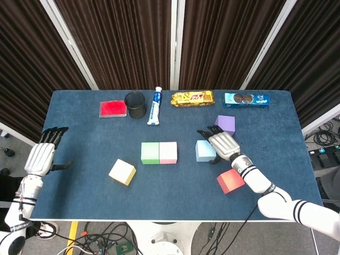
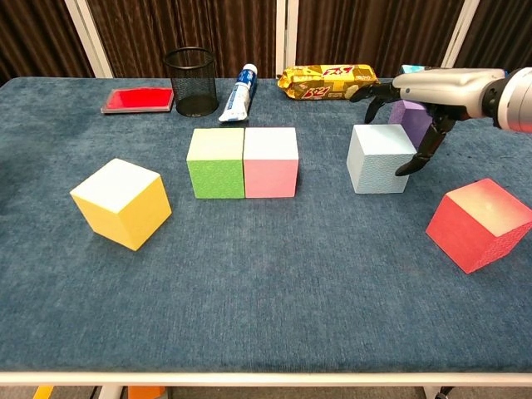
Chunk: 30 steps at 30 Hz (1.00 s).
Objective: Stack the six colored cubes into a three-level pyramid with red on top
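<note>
The left hand point(image 1: 40, 158) hung open with fingers spread at the table's left edge, holding nothing, and the yellow cube point(image 1: 122, 171) was the one nearest to it, while the green cube point(image 1: 150, 153) and pink cube point(image 1: 168, 152) stood touching further toward the middle. The right hand point(image 1: 222, 144) hovered with fingers spread, holding nothing, just beside and partly over the blue cube point(image 2: 380, 158). This cube lay just left of that hand, with the purple cube point(image 1: 226, 125) behind it and the red cube point(image 1: 230, 180) in front, so I judge the right hand was the nearer one for taking the blue cube.
</note>
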Tool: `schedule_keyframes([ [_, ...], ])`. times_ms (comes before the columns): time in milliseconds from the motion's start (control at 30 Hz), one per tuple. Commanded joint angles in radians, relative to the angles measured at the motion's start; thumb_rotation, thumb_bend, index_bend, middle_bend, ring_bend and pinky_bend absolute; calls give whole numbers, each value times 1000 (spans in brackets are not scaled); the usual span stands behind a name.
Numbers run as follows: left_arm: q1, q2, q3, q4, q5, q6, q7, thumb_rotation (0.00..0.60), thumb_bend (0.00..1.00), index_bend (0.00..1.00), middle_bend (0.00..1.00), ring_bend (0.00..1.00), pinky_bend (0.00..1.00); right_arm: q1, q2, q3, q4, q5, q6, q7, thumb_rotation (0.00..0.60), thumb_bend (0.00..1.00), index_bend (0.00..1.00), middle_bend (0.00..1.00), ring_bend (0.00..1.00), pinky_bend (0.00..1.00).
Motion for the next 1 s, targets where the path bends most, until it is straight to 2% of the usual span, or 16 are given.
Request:
schedule_keyframes([
  [33, 2, -4, 0, 5, -2, -4, -4, 600, 176, 76, 75, 0, 47, 2, -12, -2, 12, -9, 15, 4, 600, 38, 0, 252, 0, 0],
  [167, 3, -5, 0, 11, -1, -10, -12, 600, 176, 76, 76, 0, 47, -3, -26, 5, 19, -16, 63, -1, 600, 85, 0, 433, 0, 0],
  [300, 5, -4, -3, 16, -2, -12, -19, 600, 176, 77, 75, 0, 47, 6, -17, 18, 2, -16, 78, -5, 600, 120, 0, 504, 0, 0],
  [567, 15, 2, -6, 17, 2, -4, -40, 600, 176, 78, 75, 0, 47, 52, -7, 34, -36, 12, 40, -37, 600, 148, 0, 517, 0, 0],
  [733, 16, 6, -6, 18, 8, -8, -56, 600, 177, 78, 76, 0, 47, 83, -29, 20, -23, 28, 3, -62, 600, 152, 0, 517, 0, 0],
  [1000, 12, 6, -6, 31, 15, -18, -65, 600, 176, 78, 76, 0, 47, 107, -66, 27, -5, 70, 8, -86, 600, 167, 0, 520, 0, 0],
])
